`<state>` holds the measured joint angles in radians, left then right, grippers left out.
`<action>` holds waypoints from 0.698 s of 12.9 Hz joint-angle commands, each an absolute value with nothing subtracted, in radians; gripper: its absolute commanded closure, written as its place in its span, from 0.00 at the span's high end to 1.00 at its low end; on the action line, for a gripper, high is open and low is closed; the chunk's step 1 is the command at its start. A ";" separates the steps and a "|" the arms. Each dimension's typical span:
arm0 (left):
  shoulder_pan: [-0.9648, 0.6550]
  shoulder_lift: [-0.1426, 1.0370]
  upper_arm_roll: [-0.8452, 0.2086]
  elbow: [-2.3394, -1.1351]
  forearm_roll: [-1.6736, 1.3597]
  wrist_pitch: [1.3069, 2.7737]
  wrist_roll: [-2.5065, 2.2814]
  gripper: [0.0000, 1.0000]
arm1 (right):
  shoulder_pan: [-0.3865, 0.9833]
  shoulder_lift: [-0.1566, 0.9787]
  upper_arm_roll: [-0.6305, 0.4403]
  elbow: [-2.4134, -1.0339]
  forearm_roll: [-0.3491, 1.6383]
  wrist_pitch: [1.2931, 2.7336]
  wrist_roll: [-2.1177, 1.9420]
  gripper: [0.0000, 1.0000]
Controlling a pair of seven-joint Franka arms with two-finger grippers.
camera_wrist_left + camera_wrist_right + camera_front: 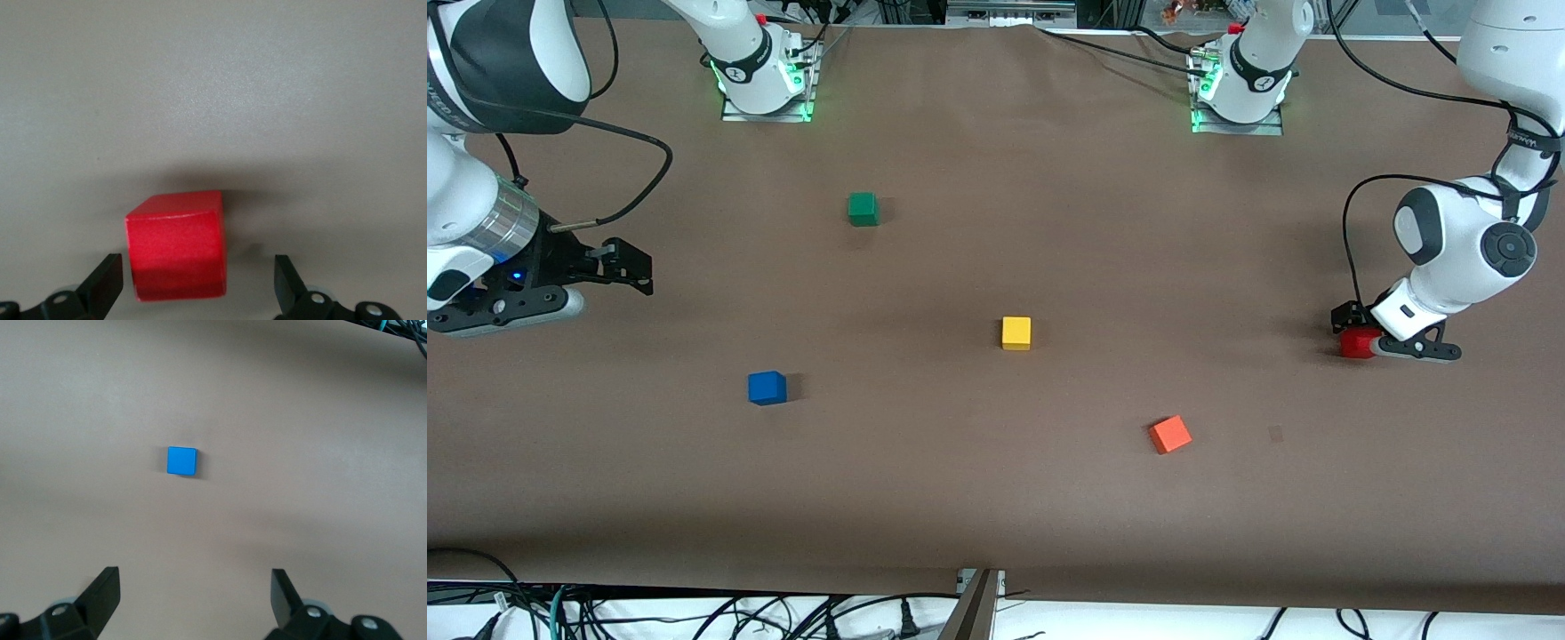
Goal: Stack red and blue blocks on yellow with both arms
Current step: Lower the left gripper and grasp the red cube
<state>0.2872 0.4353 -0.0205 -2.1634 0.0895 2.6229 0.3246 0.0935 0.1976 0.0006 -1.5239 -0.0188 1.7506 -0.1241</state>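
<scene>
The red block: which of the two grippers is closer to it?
The left. The left gripper is down at the table with its open fingers on either side of the red block. The right gripper hangs open at the right arm's end of the table.

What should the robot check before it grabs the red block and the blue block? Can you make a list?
1. Left gripper open around the red block: ok, a finger on each side.
2. Fingers not yet touching the red block: ok, gaps show.
3. Right gripper open: ok.
4. Right gripper down at the blue block: not ok, it is up high.
5. Top of the yellow block bare: ok.
6. Orange block and green block out of the way: ok, both sit apart from the yellow one.
</scene>
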 commanded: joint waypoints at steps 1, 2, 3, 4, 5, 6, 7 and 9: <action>0.299 0.456 -0.025 -2.161 0.107 2.651 0.356 0.90 | 0.086 0.199 0.003 -1.517 -0.023 1.752 -0.121 1.00; 0.301 0.456 -0.025 -2.163 0.107 2.651 0.371 0.66 | 0.086 0.199 0.003 -1.517 -0.023 1.752 -0.121 1.00; 0.302 0.453 -0.025 -2.161 0.107 2.649 0.394 0.39 | 0.086 0.199 0.003 -1.517 -0.023 1.752 -0.121 1.00; 0.313 0.451 -0.025 -2.158 0.107 2.648 0.409 0.16 | 0.086 0.199 0.003 -1.517 -0.023 1.752 -0.121 1.00; 0.317 0.446 -0.026 -2.154 0.107 2.645 0.408 0.01 | 0.086 0.201 0.003 -1.517 -0.021 1.752 -0.121 1.00; 0.318 0.439 -0.028 -2.154 0.106 2.642 0.407 0.00 | 0.084 0.201 0.003 -1.517 -0.023 1.752 -0.121 1.00; 0.318 0.431 -0.031 -2.152 0.106 2.640 0.403 0.00 | 0.080 0.201 0.003 -1.517 -0.023 1.752 -0.121 1.00; 0.314 0.411 -0.061 -2.125 0.100 2.597 0.390 0.00 | 0.078 0.201 0.003 -1.519 -0.021 1.752 -0.121 1.00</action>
<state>0.3066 0.4470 -0.0263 -2.1441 0.0896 2.6419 0.3869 0.0882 0.2001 -0.0018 -1.5239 -0.0188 1.7507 -0.1237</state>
